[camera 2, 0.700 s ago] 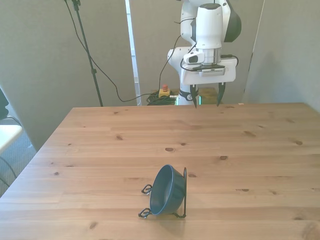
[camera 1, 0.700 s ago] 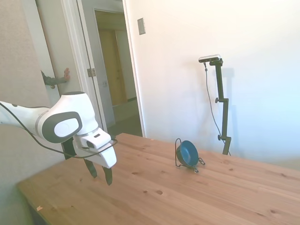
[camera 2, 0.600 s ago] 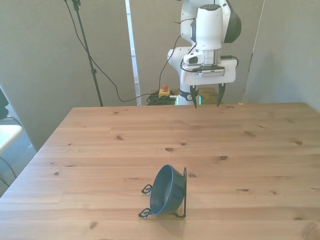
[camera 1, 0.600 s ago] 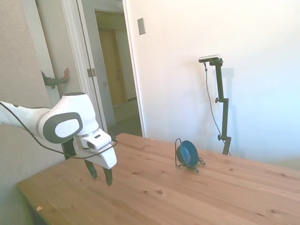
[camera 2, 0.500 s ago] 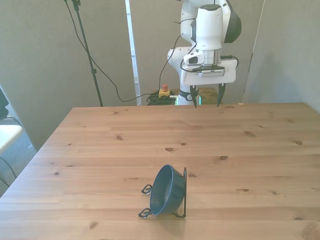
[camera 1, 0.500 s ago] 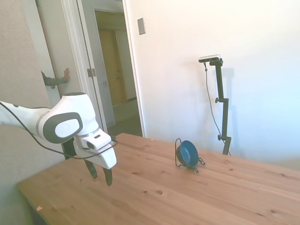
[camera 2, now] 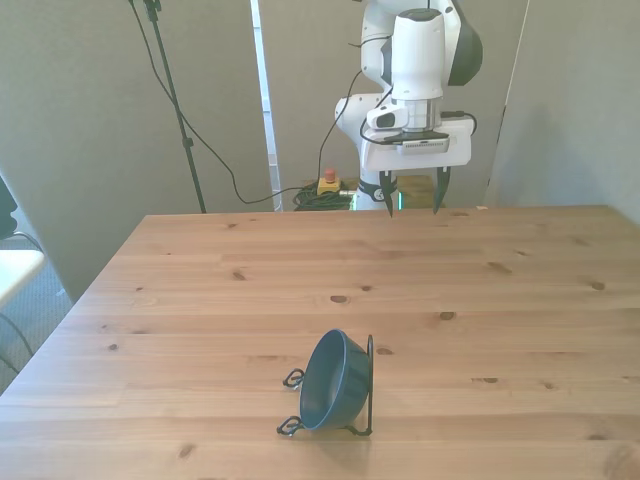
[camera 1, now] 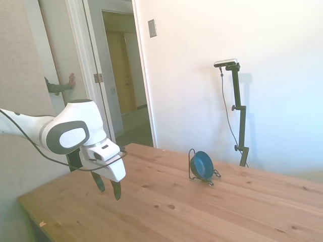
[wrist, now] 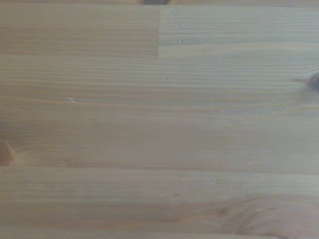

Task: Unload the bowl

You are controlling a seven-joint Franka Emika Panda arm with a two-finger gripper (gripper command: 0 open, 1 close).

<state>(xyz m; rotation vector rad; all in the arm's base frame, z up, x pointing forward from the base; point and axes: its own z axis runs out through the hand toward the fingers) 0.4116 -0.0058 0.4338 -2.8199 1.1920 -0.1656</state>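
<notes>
Your claw (camera 2: 412, 207) hangs open and empty over the wooden counter's (camera 2: 200, 300) robot-side edge. The small dark teal-blue bowl (camera 2: 334, 383) sits tilted on edge in a thin black wire stand (camera 2: 367, 385) near the opposite edge, well apart.

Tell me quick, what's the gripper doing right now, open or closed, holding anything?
Gripper: open, holding nothing, far from the bowl.

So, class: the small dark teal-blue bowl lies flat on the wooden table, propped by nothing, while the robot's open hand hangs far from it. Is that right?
Not quite. The small dark teal-blue bowl stands tilted on its edge in a thin black wire stand on the wooden table, as the front view shows. The rest holds: the open hand hangs far from it.
</notes>
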